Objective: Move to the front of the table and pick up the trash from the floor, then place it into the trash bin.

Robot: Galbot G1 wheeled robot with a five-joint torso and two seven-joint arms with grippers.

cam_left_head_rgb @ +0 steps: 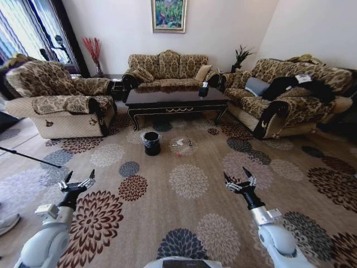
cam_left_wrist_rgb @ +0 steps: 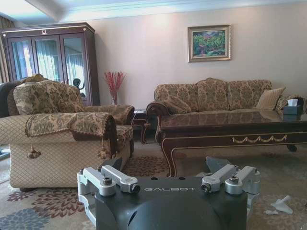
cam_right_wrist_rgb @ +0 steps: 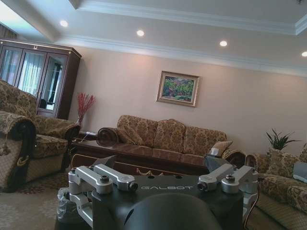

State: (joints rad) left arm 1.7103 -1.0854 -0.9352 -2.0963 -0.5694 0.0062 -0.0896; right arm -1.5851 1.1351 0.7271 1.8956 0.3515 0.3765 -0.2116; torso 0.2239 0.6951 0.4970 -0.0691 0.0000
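Carpet with big flower medallions runs from under my base out to the seating, and I'm parked well back on it with nothing picked up yet. Nearest to me are my two arms, both raised low over the rug: the left claw (cam_left_head_rgb: 77,184) has its fingers spread wide and empty, and the right claw (cam_left_head_rgb: 240,181) is likewise spread wide and empty. Neither is anywhere near the job; bare carpet lies between them and the litter.

Farther out sits the bin (cam_left_head_rgb: 151,143), one only, black with a liner over its rim, standing on the rug just short of the bench. Just beside it, toward my right, lies the trash (cam_left_head_rgb: 181,146): I count roughly three or four pale scraps with a small red bit among them, though they're too small from here to count with certainty. The left wrist view catches white crumpled pieces (cam_left_wrist_rgb: 282,205) on the rug.

Beyond those stands the bench (cam_left_head_rgb: 177,100), one, dark and glossy, with a tissue box (cam_left_head_rgb: 204,88) near its right end. Around it I count three sofas.

My judgement: the approach drive is unfinished, and every pick and every drop into the bin is left to do.
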